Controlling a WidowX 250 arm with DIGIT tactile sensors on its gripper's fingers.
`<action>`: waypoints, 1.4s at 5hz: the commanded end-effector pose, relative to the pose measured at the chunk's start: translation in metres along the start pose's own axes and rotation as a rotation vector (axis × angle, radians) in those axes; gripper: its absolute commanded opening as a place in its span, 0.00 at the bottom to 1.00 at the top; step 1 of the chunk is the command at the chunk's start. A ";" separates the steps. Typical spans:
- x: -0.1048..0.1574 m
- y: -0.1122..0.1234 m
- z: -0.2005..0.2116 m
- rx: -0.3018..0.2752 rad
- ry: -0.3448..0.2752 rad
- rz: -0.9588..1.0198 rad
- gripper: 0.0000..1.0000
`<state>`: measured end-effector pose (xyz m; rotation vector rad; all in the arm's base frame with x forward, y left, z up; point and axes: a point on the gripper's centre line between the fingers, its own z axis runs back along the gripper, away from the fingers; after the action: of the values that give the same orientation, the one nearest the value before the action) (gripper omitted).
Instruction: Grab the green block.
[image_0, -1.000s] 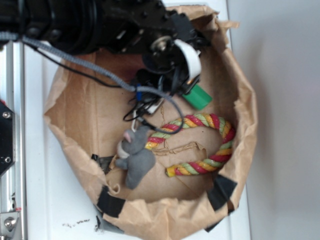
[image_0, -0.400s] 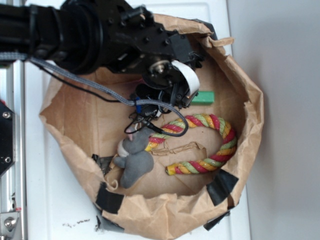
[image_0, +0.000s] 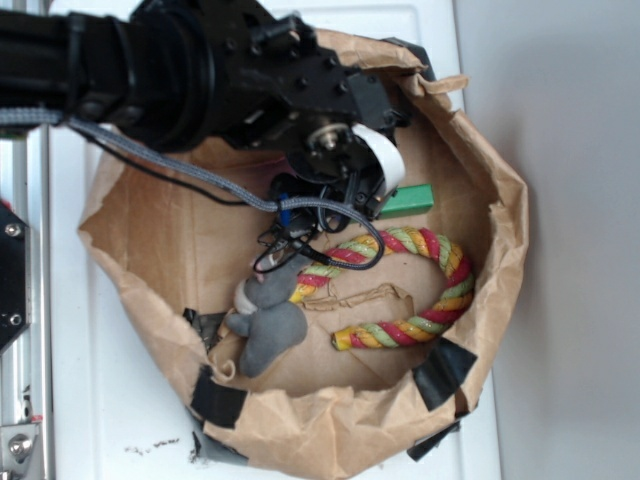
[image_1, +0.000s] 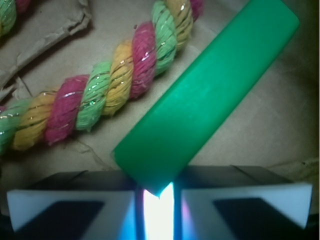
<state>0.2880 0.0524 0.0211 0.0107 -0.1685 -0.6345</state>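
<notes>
One green block (image_1: 205, 97) in play, a flat bright slab, and the wrist view has it slanting up to the right with its lower corner at the narrow gap between the tips of the two white finger pads (image_1: 65, 205), so the fingers (image_0: 378, 200) are nearly shut and not clamped on the block. From the exterior view the block (image_0: 408, 199) pokes out to the right of the black arm (image_0: 180, 70), inside the crumpled brown paper bag (image_0: 500, 230), just above the arch of the rope. One rope (image_0: 440, 280), twisted in pink, yellow and green strands, curls in a horseshoe across the bag floor; up close the rope (image_1: 100, 95) lies just beside the block's left long edge, and whether they touch I cannot tell. One grey plush mouse (image_0: 268, 320) sits at the rope's left end, pressed against it, lower left in the bag. Black tape patches on the bag rim: one at the lower right (image_0: 440, 372), one at the lower left (image_0: 218, 402), and further dark scraps near the bottom edge too small to count surely. A braided grey cable (image_0: 180, 170) loops from the arm down over the bag. The bag stands on a white counter (image_0: 120, 420). No brand, label or readable writing shows on anything.
</notes>
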 end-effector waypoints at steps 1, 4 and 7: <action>0.025 0.008 0.022 -0.005 -0.009 0.021 0.00; 0.025 0.007 0.078 -0.144 0.109 0.139 1.00; 0.050 0.019 0.066 -0.167 0.070 0.408 1.00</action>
<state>0.3163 0.0413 0.0770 -0.1802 0.0155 -0.2263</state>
